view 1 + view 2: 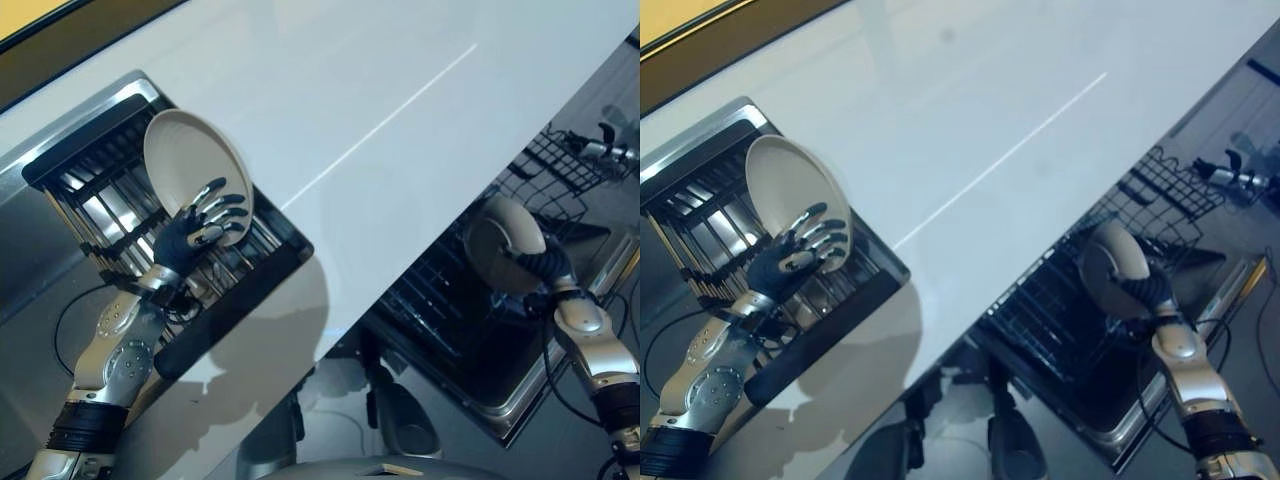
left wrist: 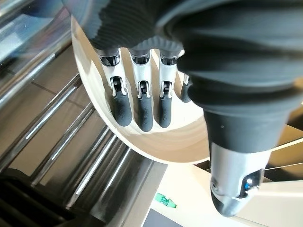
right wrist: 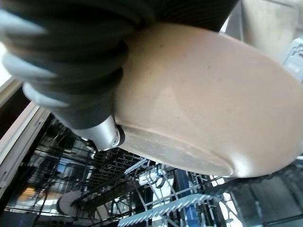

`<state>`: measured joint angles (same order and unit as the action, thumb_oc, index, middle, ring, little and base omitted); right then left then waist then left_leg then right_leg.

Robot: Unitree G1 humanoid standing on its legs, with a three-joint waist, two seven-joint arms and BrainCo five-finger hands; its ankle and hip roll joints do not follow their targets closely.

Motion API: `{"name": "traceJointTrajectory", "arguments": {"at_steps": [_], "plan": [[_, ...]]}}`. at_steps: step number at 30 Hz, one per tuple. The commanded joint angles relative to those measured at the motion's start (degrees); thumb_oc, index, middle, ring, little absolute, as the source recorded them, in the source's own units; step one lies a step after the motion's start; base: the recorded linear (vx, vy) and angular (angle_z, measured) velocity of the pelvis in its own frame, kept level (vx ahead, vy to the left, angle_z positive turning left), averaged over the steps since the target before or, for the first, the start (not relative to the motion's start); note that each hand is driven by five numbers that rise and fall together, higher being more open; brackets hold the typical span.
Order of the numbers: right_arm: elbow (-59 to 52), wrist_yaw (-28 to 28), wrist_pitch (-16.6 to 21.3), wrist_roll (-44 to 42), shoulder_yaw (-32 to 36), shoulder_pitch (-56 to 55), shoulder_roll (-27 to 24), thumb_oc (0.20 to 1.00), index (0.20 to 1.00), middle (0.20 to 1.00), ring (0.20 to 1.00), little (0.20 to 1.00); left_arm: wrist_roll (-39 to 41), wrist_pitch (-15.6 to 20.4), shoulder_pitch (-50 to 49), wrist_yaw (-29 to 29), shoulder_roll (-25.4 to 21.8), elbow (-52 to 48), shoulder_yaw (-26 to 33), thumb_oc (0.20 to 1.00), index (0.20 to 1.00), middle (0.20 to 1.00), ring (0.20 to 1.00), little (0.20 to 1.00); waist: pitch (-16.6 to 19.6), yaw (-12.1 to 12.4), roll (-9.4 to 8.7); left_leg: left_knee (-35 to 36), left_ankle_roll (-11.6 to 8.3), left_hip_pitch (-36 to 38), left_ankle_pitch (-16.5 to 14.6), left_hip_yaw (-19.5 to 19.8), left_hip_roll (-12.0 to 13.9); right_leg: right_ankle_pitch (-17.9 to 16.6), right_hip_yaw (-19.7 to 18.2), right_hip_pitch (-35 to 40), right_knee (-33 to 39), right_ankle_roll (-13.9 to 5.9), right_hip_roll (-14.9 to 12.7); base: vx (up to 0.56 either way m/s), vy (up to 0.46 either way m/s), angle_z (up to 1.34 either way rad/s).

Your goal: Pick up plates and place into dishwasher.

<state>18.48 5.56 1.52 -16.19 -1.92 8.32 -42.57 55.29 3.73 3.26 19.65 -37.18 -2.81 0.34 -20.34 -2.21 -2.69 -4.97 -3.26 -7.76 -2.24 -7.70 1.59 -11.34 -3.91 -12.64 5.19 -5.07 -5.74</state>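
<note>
A cream plate (image 1: 190,165) stands on edge in the black dish rack (image 1: 240,295) at the left. My left hand (image 1: 195,235) lies against its hollow face, fingers (image 2: 144,109) straight and spread, the thumb (image 2: 234,189) past the rim. At the right, a beige plate (image 1: 500,245) hangs tilted above the dishwasher's lower rack (image 1: 440,310). My right hand (image 1: 552,268) grips it from behind, with the thumb (image 3: 102,135) pressed at the edge of its underside (image 3: 213,94); the fingers are hidden by the plate.
A white counter (image 1: 380,100) runs between the dish rack and the open dishwasher. A wire upper basket (image 1: 555,165) juts out at the far right. The steel sink (image 1: 30,260) lies under and beside the dish rack.
</note>
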Motion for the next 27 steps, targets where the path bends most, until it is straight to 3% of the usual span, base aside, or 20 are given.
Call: {"name": "traceJointTrajectory", "arguments": {"at_steps": [1, 21, 24, 27], "plan": [[3.44, -2.98, -1.77, 1.24, -4.27, 6.02, -0.03, 0.2, 0.2, 0.2, 0.2, 0.2, 1.61, 3.59, 7.11, 0.12, 4.74, 4.13, -1.5, 1.0, 1.0, 1.0, 1.0, 1.0, -5.26, 2.52, 1.36, 1.27, 3.99, -5.51, 2.05, 3.14, -0.06, 3.82, 4.31, -0.12, -5.35, -2.87, -3.14, -0.04, 0.072, -0.14], [16.28, -6.53, -6.3, 8.92, -13.13, 19.53, -3.81, 0.2, 0.2, 0.2, 0.2, 0.2, 1.38, 7.67, 11.86, -1.83, 9.31, 6.25, -5.59, 1.0, 1.0, 1.0, 1.0, 1.0, -9.45, 2.81, 6.39, 0.25, 3.43, -11.24, 4.33, 3.94, -1.97, 3.94, 5.23, -7.85, -9.22, -1.93, -5.38, -0.02, 0.043, -0.06], [19.35, -6.14, -6.21, 18.16, -15.95, 22.34, -5.76, 0.2, 0.2, 0.2, 0.2, 0.2, 1.82, 8.16, 12.44, -2.34, 9.15, 6.19, -6.24, 1.0, 1.0, 1.0, 1.0, 1.0, -9.46, 3.14, 7.04, 0.4, 3.32, -12.63, 4.88, 4.08, -2.09, 3.91, 5.58, -9.37, -9.71, -2.02, -5.68, 0.0, 0.0, 0.0], [21.75, -4.44, -6.93, 32.75, -21.01, 25.35, -9.22, 0.2, 0.2, 0.2, 0.2, 0.2, 2.25, 8.56, 12.74, -2.64, 8.73, 5.92, -6.9, 1.0, 1.0, 1.0, 1.0, 1.0, -9.46, 3.48, 7.47, 0.71, 3.27, -13.6, 5.44, 4.15, -2.09, 3.8, 6.16, -10.36, -9.89, -2.12, -5.91, -0.01, 0.002, 0.03]]}}
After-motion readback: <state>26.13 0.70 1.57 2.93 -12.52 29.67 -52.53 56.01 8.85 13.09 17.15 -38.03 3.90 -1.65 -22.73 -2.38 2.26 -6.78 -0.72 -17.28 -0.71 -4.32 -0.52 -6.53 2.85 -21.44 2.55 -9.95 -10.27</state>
